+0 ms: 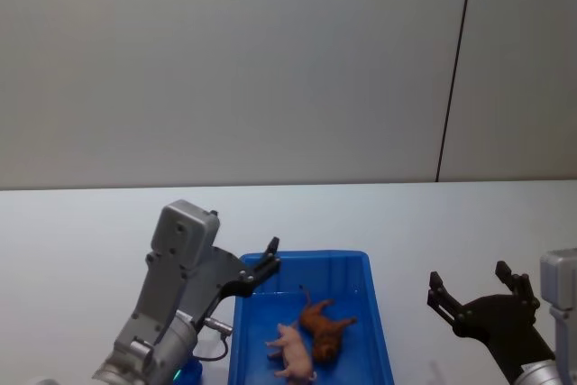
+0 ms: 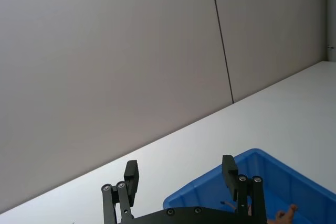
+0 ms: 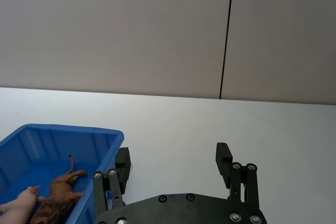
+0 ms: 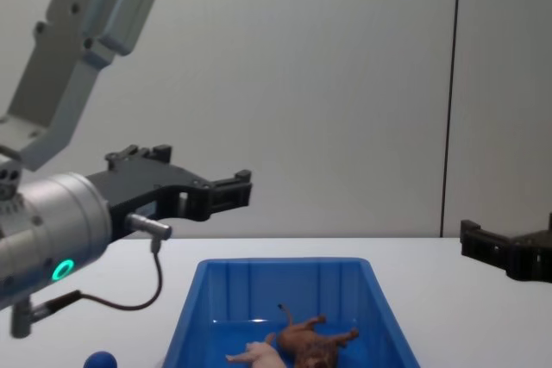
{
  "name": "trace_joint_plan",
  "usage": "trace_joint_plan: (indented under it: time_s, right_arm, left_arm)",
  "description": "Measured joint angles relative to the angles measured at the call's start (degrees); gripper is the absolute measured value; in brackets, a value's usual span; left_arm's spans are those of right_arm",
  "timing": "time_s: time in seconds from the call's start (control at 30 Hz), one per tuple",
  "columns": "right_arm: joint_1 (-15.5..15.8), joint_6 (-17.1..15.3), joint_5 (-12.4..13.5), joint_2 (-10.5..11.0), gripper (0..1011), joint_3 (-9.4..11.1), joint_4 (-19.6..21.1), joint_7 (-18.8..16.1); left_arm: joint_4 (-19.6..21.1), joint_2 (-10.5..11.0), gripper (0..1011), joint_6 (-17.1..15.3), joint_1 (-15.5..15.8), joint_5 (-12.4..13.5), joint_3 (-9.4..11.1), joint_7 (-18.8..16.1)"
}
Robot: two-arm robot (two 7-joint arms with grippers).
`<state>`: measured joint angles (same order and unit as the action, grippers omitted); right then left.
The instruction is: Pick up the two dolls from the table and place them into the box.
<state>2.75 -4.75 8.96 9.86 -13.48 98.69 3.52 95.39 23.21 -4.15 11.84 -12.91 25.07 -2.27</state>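
Both dolls lie inside the blue box [image 1: 321, 268]: the shaggy reddish-brown one [image 1: 323, 326] on its side, the pale pink one [image 1: 293, 351] touching it at the near left. My left gripper [image 1: 270, 257] hovers open over the box's far left corner with nothing between its fingers. To the right of the box, above the white table [image 1: 90, 223], my right gripper [image 1: 469, 279] is open and holds nothing. From the chest, the brown doll [image 4: 306, 340] and pink doll [image 4: 254, 353] rest on the box's floor, well below the left gripper [image 4: 244, 189]. The right wrist view shows the box [image 3: 63, 140] with the brown doll [image 3: 60, 195] in it.
A grey wall with a dark vertical seam [image 1: 455, 69] stands behind the table. A thin cable [image 4: 155, 282] loops under the left arm, and a small blue knob [image 4: 102, 359] sits at the near left. Bare tabletop lies beyond and on both sides of the box.
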Motion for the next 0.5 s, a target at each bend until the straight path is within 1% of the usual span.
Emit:
trace_joint_plan:
  time_s: [0.17,0.27,0.3,0.5]
  right_arm:
    - [0.0,0.0,0.0,0.0,1001,0.0,0.0,0.1]
    - [0.1,0.0,0.0,0.0,1001,0.0,0.0,0.1]
    - [0.1,0.0,0.0,0.0,1001,0.0,0.1,0.1]
    - [0.1,0.0,0.0,0.0,1001,0.0,0.1,0.2]
  left_arm:
    - [1.2,1.0,1001,-2.1,-0.9,-1.2,-0.7,-1.4]
    - [2.0,1.8,1001,-3.9,-1.7,-2.3,-1.3,-2.2]
    - [2.0,1.8,1001,-3.9,-1.7,-2.3,-1.3,-2.2]
    - [3.4,3.5,1001,-7.1,-3.1,-4.9,-2.5,-3.4]
